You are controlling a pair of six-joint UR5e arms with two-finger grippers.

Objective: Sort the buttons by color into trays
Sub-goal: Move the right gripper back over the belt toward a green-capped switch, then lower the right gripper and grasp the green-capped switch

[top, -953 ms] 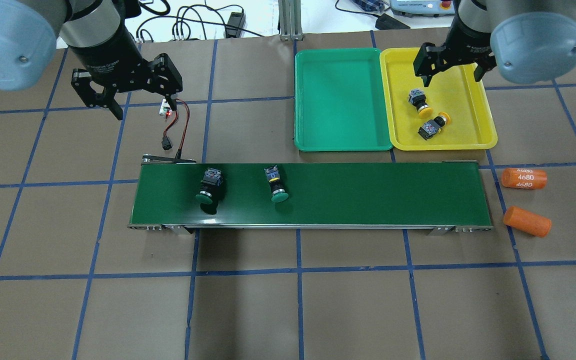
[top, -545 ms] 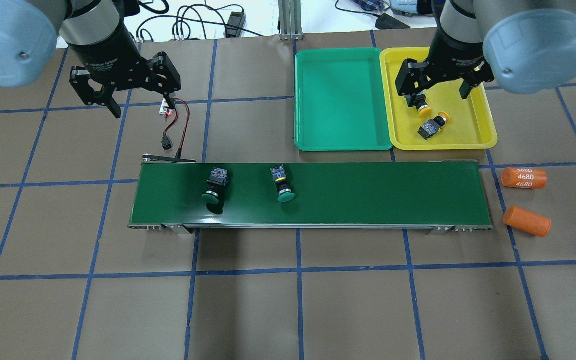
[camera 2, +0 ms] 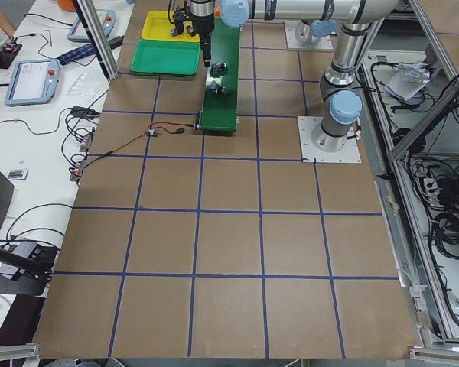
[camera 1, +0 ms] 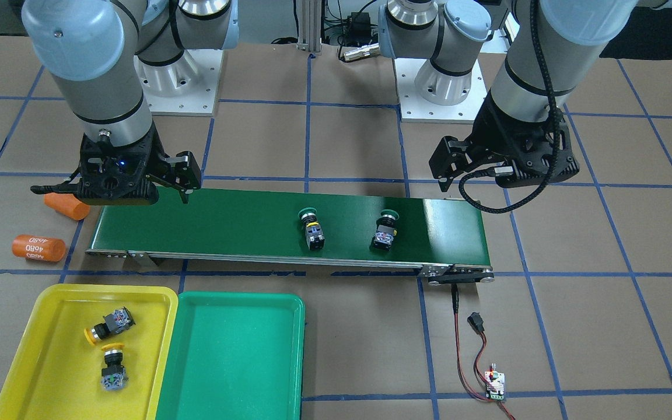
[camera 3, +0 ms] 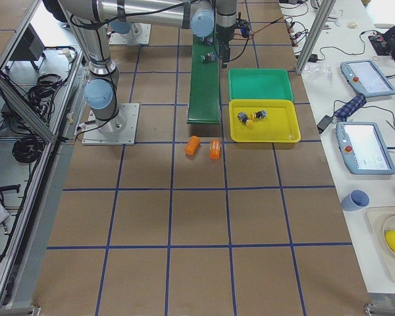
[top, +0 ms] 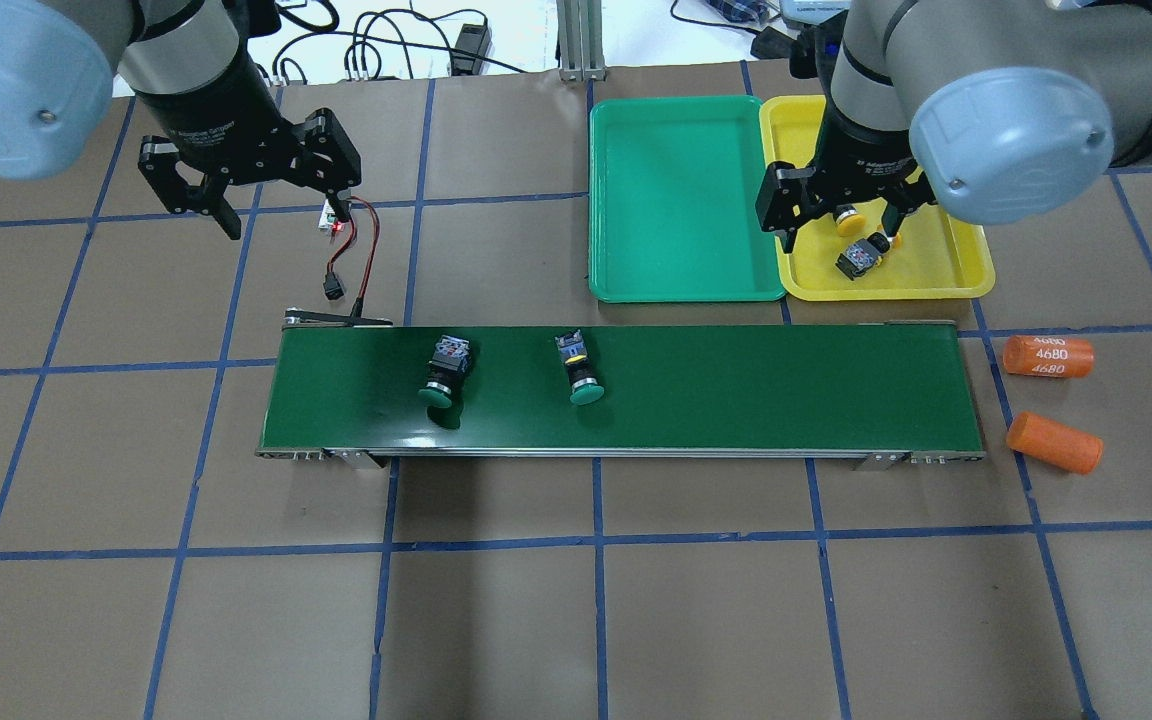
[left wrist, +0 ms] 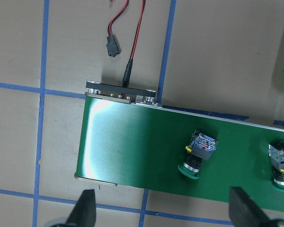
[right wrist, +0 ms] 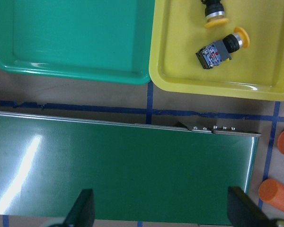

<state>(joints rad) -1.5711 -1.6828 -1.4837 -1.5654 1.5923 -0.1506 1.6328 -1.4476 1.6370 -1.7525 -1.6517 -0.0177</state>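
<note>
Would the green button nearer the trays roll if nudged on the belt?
Probably: the button lies on its side, and its round cap would likely make it roll in a curve. Its blocky body looks rigid, so gripping there seems safer.

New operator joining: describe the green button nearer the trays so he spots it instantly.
Find the long dark-green conveyor belt mid-table. On it, take the green button lying closer to the green tray end. A yellow mark shows on its black body; the other button, also green-capped, lies nearer the belt's wired end.
</note>
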